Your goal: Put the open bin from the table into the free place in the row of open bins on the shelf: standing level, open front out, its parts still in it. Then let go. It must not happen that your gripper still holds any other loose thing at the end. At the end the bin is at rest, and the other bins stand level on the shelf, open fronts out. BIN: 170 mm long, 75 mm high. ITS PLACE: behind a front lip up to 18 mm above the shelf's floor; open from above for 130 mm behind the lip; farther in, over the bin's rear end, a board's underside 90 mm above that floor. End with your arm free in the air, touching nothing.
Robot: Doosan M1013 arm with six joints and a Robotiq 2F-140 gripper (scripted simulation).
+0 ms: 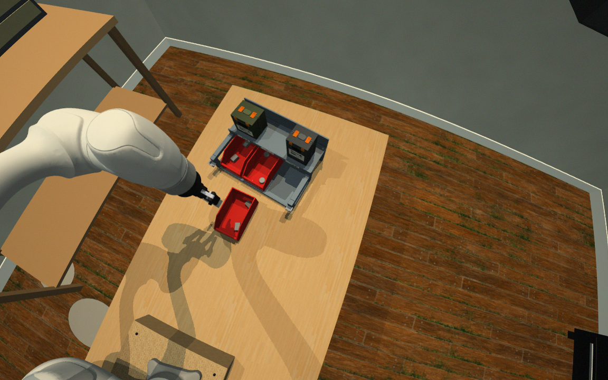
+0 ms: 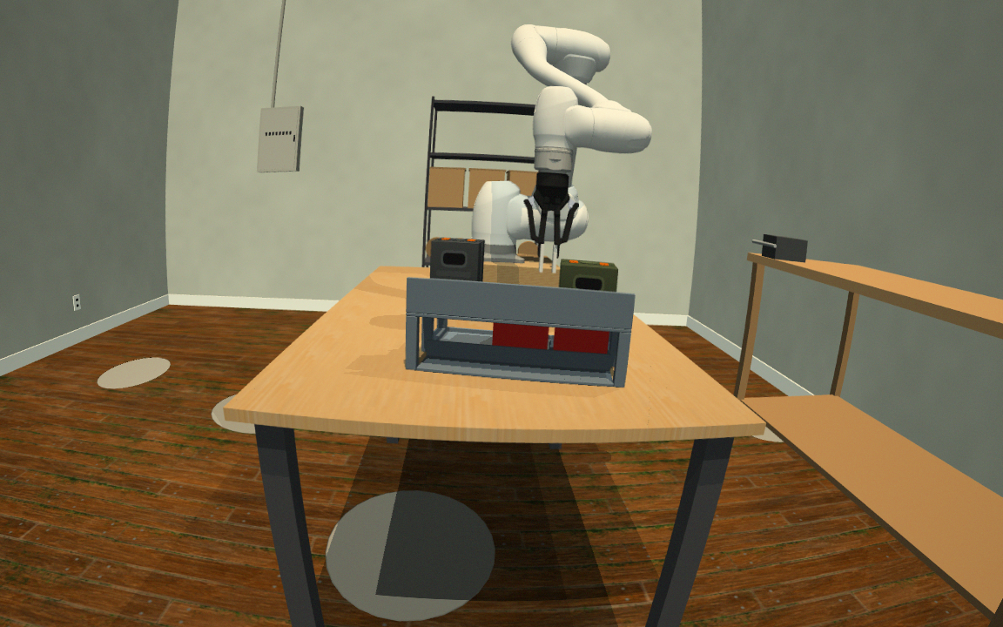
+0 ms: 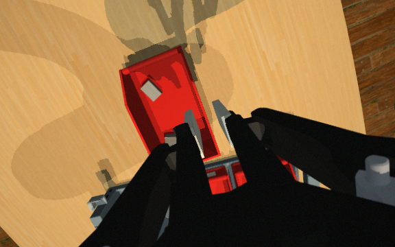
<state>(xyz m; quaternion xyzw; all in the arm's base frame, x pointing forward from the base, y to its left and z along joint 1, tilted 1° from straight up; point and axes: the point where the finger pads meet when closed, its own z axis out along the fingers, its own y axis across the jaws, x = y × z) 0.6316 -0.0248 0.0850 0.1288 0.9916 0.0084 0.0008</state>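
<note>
The red open bin (image 1: 235, 213) (image 3: 164, 99) stands on the table (image 1: 273, 283) in front of the grey shelf (image 1: 296, 189) (image 2: 521, 304), with small grey parts (image 1: 237, 226) (image 3: 151, 90) in it. My gripper (image 1: 211, 198) (image 2: 546, 267) (image 3: 205, 116) points down over the bin's side wall near the shelf end. Its fingers stand a little apart, one over the inside and one over the outside of that wall, and touch nothing. Two red bins (image 1: 235, 158) (image 1: 261, 171) (image 2: 521, 335) (image 2: 582, 340) stand in the shelf's row. The free place (image 1: 290, 181) lies beside them.
Two dark boxes (image 1: 248, 117) (image 1: 300, 144) (image 2: 456, 259) (image 2: 588, 274) stand on the shelf's upper board. The arm's base plate (image 1: 173, 347) is at the table's near end. A wooden bench (image 1: 56, 226) runs along the table's left side.
</note>
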